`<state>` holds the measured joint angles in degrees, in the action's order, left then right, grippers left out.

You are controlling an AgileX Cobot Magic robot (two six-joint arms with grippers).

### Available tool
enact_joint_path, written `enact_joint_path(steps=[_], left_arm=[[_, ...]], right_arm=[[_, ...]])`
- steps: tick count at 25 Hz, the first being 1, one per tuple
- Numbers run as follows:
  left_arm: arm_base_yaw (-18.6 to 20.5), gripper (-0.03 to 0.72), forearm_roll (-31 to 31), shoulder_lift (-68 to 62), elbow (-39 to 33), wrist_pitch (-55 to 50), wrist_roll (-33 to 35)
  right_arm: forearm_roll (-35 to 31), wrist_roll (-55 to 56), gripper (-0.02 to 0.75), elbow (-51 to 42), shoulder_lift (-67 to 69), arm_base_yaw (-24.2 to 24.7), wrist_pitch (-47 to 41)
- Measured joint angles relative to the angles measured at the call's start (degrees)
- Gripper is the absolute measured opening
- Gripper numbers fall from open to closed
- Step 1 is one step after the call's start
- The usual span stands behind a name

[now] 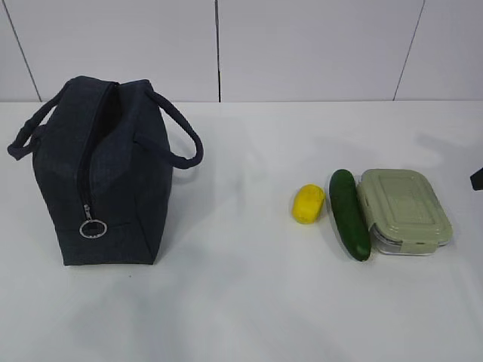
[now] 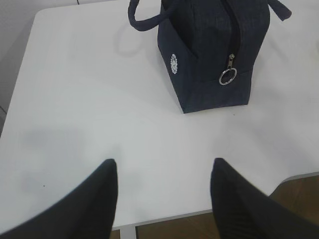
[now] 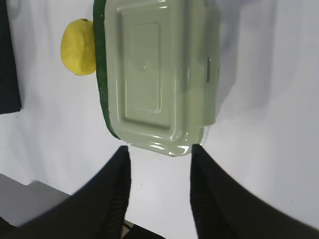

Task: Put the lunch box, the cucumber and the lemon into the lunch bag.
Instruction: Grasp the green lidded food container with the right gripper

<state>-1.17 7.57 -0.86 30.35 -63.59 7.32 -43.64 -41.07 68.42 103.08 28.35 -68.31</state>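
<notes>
The navy lunch bag [image 1: 106,173] stands upright at the table's left, its zipper ring pull [image 1: 93,228] hanging low on the near end. On the right lie the yellow lemon [image 1: 308,204], the dark green cucumber [image 1: 349,213] and the lunch box [image 1: 404,210] with its sage-green lid, side by side. My right gripper [image 3: 160,148] is open, its fingertips just short of the lunch box [image 3: 154,74], touching nothing. The cucumber [image 3: 101,74] shows as a strip along the box's left side, the lemon [image 3: 78,47] beyond it. My left gripper [image 2: 163,162] is open and empty, the lunch bag [image 2: 209,55] well ahead of it.
The white table [image 1: 241,302] stretches bare between the bag and the food. Its front edge [image 2: 164,219] runs under my left fingers, with brown floor below. A white panelled wall [image 1: 302,45] closes the back. A dark bit of the right arm [image 1: 477,179] shows at the right edge.
</notes>
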Motion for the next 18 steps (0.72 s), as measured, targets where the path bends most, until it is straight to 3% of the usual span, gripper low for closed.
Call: enact_joint_path(steps=[6, 18], left_arm=[[0.00, 0.425, 0.00, 0.00, 0.00, 0.00, 0.00], [0.00, 0.425, 0.00, 0.00, 0.00, 0.00, 0.00]], right_arm=[[-2.53, 0.99, 0.496, 1.53, 3.46, 0.00, -0.13], [-4.03, -0.72, 0.533, 12.55, 14.96, -0.60, -0.03]])
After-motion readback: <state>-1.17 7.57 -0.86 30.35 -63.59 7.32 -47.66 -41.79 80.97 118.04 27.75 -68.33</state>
